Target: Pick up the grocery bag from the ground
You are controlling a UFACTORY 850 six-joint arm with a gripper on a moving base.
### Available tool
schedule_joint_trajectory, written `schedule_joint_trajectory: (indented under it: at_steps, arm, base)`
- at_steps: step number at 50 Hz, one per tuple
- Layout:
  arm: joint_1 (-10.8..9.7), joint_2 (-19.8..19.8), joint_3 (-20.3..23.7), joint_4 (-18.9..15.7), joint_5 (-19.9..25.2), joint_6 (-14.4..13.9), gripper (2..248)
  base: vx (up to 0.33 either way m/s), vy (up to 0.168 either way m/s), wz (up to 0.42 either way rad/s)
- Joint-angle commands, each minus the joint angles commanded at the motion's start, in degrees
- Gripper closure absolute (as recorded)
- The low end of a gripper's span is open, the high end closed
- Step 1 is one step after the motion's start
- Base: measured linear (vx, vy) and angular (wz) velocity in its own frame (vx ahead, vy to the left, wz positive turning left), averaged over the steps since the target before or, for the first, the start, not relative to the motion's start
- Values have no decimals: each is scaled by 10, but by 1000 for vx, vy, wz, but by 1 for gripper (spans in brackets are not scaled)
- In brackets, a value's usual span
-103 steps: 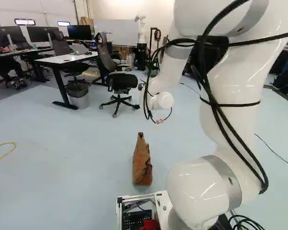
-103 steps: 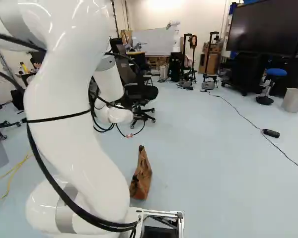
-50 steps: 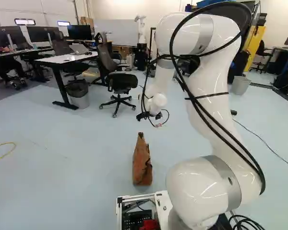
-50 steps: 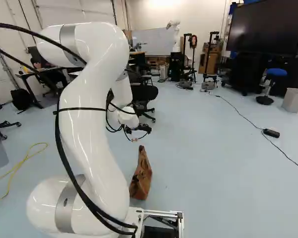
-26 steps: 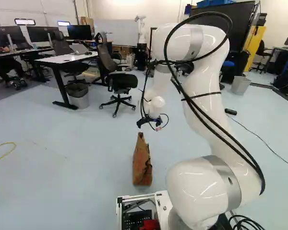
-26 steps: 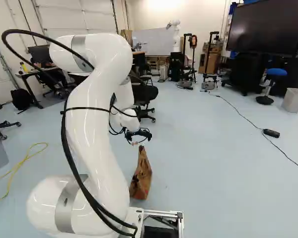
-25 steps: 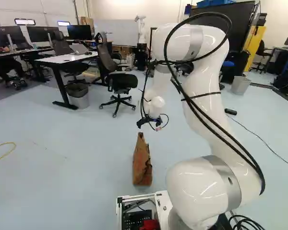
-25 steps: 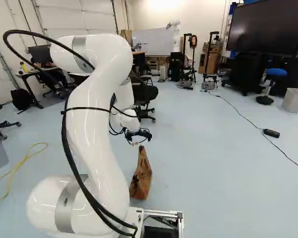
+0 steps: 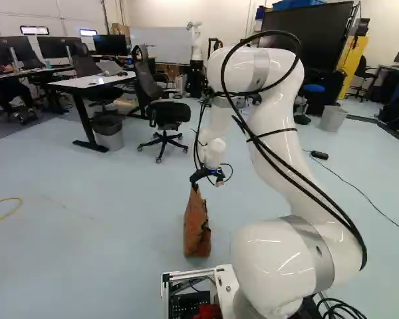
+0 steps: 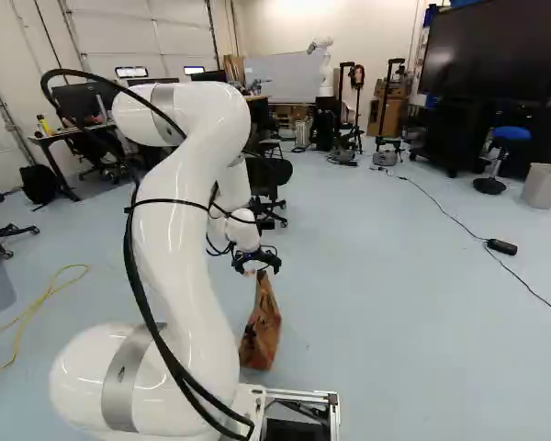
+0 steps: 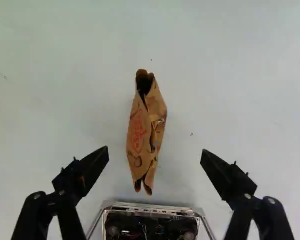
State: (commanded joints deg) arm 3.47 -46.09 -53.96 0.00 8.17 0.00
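1. Here's the brown paper grocery bag (image 9: 197, 229), standing upright on the floor (image 9: 106, 212) just ahead of the base, its crumpled mouth pointing up. That stance serves the pick nicely: the narrow upper folds give something to pinch, while the floor carries the weight.

2. Straight above it, the black jaws are spread wide, one on each side of the bag's line in the wrist view, pinching nothing. Why so wide? Presumably to leave room for the loose paper on the way down.

3. And look at the alignment! The bag's long top runs between them, so closing should squeeze across its thin side, likely the surest hold on floppy paper.

4. Out to the white arm (image 10: 179, 248), bent high and reaching forward and down, which brings the jaws in from overhead; that probably keeps them from shoving the bag over.

5. Nearby sits the base's metal frame (image 11: 150, 205), close to the bag, so a straight lift looks wisest. First, though, the jaws need lowering around the top folds; a grip too shallow could slip or tear the paper.
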Motion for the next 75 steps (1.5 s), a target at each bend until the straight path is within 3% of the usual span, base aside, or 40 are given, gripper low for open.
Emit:
schedule_joint_trajectory:
  at_steps: [75]
  arm:
    - [0, -166, -112, 0, -13, 0, 3]
  base:
    - [0, 0, 0]
